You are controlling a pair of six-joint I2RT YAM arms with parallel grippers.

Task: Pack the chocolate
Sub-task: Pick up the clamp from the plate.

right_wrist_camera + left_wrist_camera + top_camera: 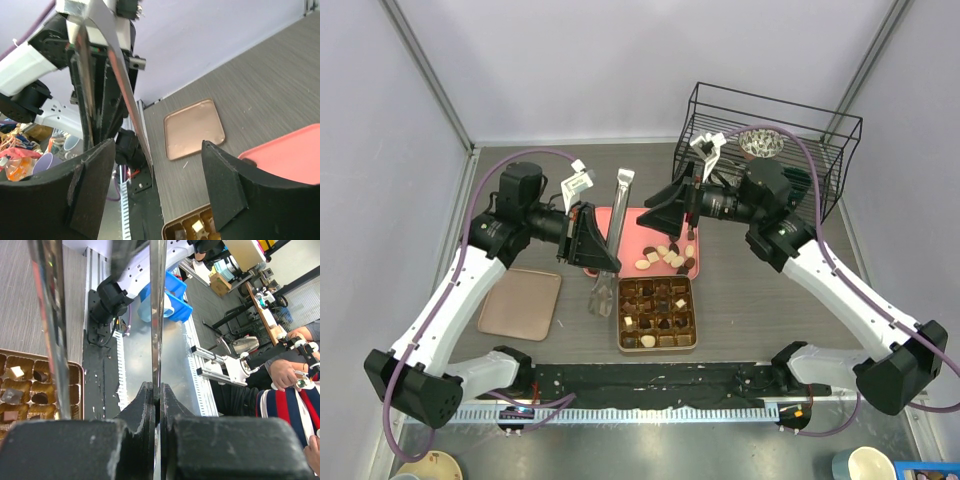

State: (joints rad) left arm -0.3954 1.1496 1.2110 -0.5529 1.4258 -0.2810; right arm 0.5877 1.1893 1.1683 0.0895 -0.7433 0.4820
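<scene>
Loose chocolate point(666, 257), brown and cream pieces, lies on the pink tray point(632, 222). More chocolate point(650, 305) fills cells of the gold gridded box point(657, 346), also seen in the left wrist view point(20, 390). My left gripper point(603, 256) point(156, 390) is shut on one blade of a pair of metal tongs point(611, 235) point(158, 310), held upright over the tray's left edge. My right gripper point(657, 215) point(157, 150) is open just right of the tongs point(120, 85), with one blade showing between its fingers and neither finger touching it.
A flat brown lid point(520, 303) point(195, 129) lies left of the box. A black wire basket point(770, 140) stands at the back right with a patterned bowl point(760, 143) inside. A black rail point(650, 380) runs along the near edge.
</scene>
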